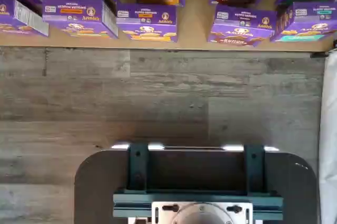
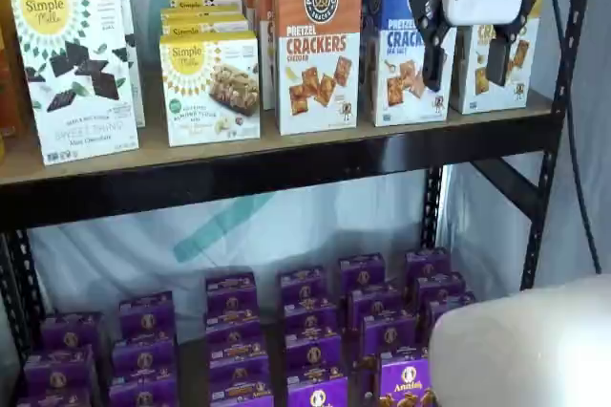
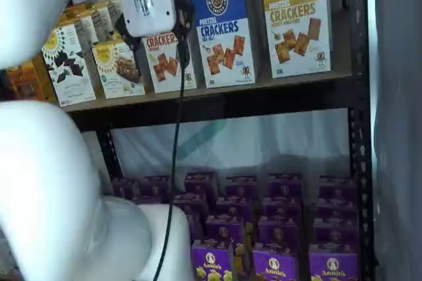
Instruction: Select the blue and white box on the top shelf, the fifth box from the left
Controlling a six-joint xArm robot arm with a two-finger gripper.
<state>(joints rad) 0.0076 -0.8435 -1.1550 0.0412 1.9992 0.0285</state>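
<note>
Grey wood-look flooring (image 1: 158, 98) across the wrist view, with the dark mount (image 1: 197, 176) and its teal brackets closest to the lens. Beyond that, rows of small purple boxes (image 1: 147, 21) on the tan lower board (image 1: 195, 40). From the front, a white arm segment (image 3: 39, 182) bulking large in the foreground. Higher up, the gripper (image 2: 465, 49) level with the top shelf (image 2: 286, 163), black fingers pointing down with a plain gap between them, holding nothing. Just behind, the blue and white box (image 2: 396, 73), upright at the shelf's front edge toward the right end, flanked by an orange-topped box (image 2: 318, 44) and a yellow-topped box (image 3: 295, 17) of the same design. Further left, two Simple Mills boxes (image 2: 76, 73) with more stacked behind. Probably the approach step: fingers in front of the target row but apparently offset between the blue carton and the yellow one, no contact. Next move likely to call for shifting toward the blue carton, centring the open jaws on its width, then pushing forward without nudging either neighbour. Close packing on both sides a risk for a finger catching an adjacent carton. At the very back, a pale sheet (image 2: 286, 225) hung behind the shelves.
</note>
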